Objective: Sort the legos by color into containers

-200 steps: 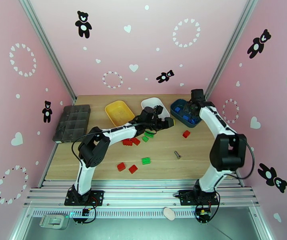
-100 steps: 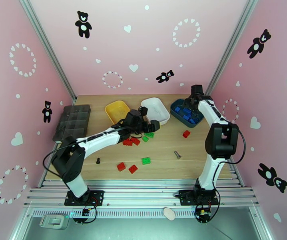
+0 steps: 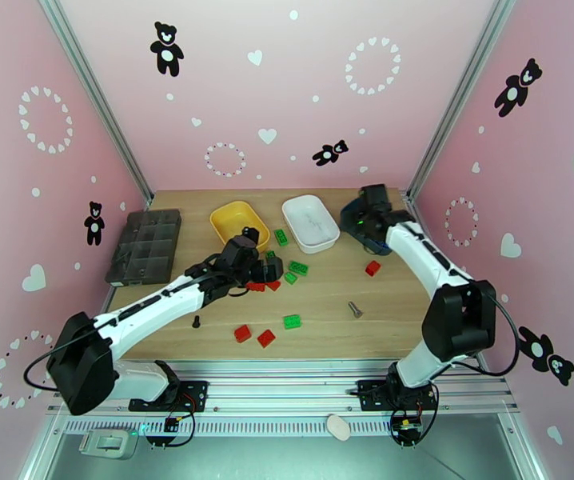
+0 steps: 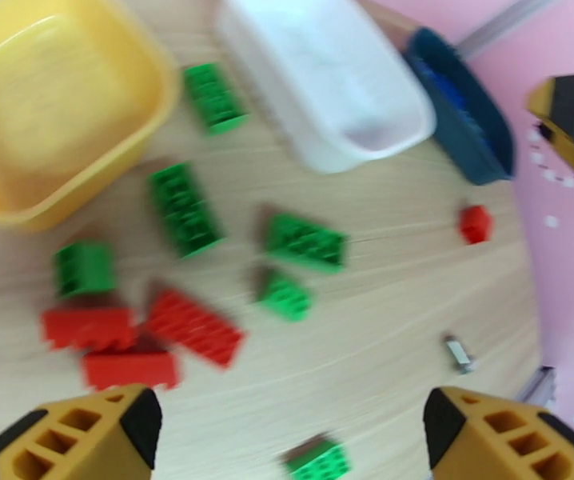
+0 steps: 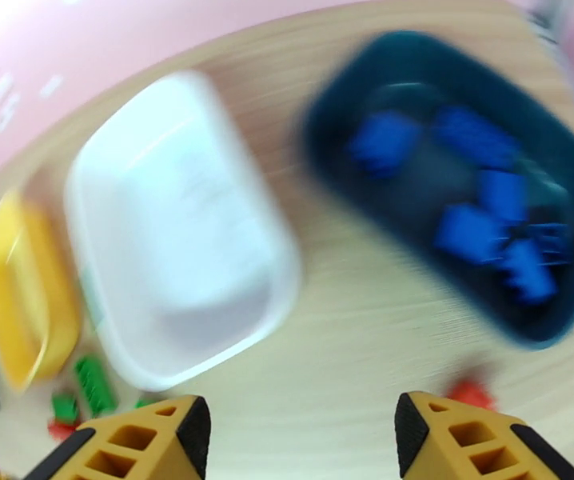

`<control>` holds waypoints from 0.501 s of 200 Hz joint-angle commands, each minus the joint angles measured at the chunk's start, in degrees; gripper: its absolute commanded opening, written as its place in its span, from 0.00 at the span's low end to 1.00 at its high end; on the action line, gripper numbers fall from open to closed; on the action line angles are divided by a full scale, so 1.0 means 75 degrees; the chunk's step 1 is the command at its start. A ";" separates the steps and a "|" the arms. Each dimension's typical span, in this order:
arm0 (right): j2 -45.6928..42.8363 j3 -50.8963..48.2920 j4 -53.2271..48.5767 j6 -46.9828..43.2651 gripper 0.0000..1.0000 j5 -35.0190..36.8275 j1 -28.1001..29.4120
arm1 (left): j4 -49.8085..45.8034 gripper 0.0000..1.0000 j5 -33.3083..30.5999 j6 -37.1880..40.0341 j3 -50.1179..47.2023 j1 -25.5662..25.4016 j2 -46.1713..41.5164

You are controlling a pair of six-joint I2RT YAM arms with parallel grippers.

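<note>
Three containers stand at the back: a yellow tub [image 3: 239, 221], a white tub [image 3: 311, 222] and a dark teal tub [image 3: 346, 211], which holds several blue legos [image 5: 479, 226]. Green legos [image 4: 303, 242] and red legos [image 4: 195, 326] lie loose on the wood in front of the tubs. One red lego [image 3: 372, 268] sits apart at the right. My left gripper [image 3: 259, 266] hovers open and empty over the red and green cluster. My right gripper [image 3: 364, 214] hangs open and empty above the teal tub's left end and covers much of it from above.
A dark grey organizer tray [image 3: 145, 244] lies at the far left. Small screws [image 3: 355, 310] [image 3: 196, 320] rest on the wood. Two red legos [image 3: 253, 335] and a green one [image 3: 292, 321] lie nearer the front edge. Pink walls close in on both sides.
My left arm has swung from over the white tub to the near left, above the loose bricks. My right gripper has moved left across the teal tub and its fingers have parted.
</note>
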 commanded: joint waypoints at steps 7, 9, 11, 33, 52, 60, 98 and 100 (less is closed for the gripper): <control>-0.0198 -0.0490 -0.0011 -0.0093 0.64 0.0103 0.1107 | -0.0756 0.88 -0.0521 -0.0037 -0.0334 0.0059 -0.0271; -0.0197 -0.0513 -0.0009 -0.0088 0.64 0.0129 0.1192 | -0.0789 0.88 -0.0507 -0.0037 -0.0348 0.0057 -0.0285; -0.0197 -0.0539 -0.0005 -0.0078 0.64 0.0141 0.1274 | -0.0812 0.87 -0.0500 -0.0043 -0.0377 0.0062 -0.0291; -0.0180 -0.0874 0.0045 -0.0042 0.63 0.0243 0.2166 | -0.1028 0.82 -0.0388 -0.0135 -0.0764 0.0064 -0.0491; -0.0249 -0.1266 0.0133 0.0060 0.63 0.0274 0.2788 | -0.1051 0.81 -0.0173 -0.0342 -0.1391 0.0049 -0.0853; -0.0324 -0.1490 0.0190 0.0139 0.63 0.0283 0.3025 | -0.1046 0.81 -0.0077 -0.0447 -0.1608 0.0036 -0.1016; -0.1038 -0.2644 0.0393 0.0760 0.65 0.0567 0.3964 | -0.0948 0.84 0.0247 -0.0899 -0.2525 -0.0167 -0.1585; -0.1087 -0.2703 0.0412 0.0793 0.65 0.0561 0.3995 | -0.0937 0.84 0.0265 -0.0909 -0.2562 -0.0175 -0.1595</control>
